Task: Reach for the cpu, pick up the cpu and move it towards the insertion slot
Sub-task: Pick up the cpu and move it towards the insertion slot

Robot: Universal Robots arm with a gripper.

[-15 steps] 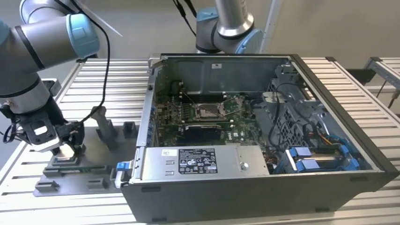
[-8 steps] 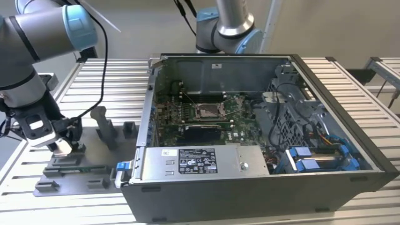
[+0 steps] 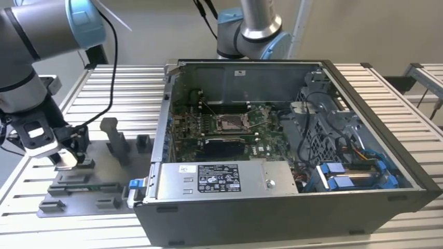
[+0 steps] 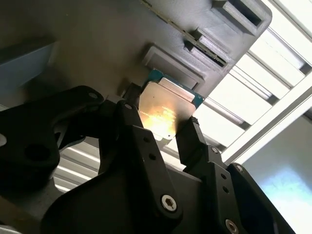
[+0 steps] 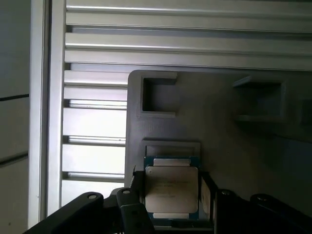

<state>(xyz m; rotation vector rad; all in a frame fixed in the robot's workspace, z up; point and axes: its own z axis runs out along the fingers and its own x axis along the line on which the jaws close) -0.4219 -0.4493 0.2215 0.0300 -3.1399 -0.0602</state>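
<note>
The cpu [image 5: 171, 187] is clamped flat between the gripper [image 3: 67, 160] fingers [image 4: 195, 141] on two opposite edges. Its silvery lid, teal-rimmed, is seen in both wrist views; near-square, no marked long axis. A matte grey plastic fixture plate [image 5: 219, 122] with square pockets lies just beyond it. The insertion slot [image 3: 232, 122] is well apart from the gripper, with the computer case [image 3: 277, 218] wall between.

Silvery-grey cpu [image 5: 171, 189] edged in teal, plain grey fixture plate [image 5: 219, 117], ribbed silver table [image 5: 146, 48], green circuit board [image 3: 184, 127].
</note>
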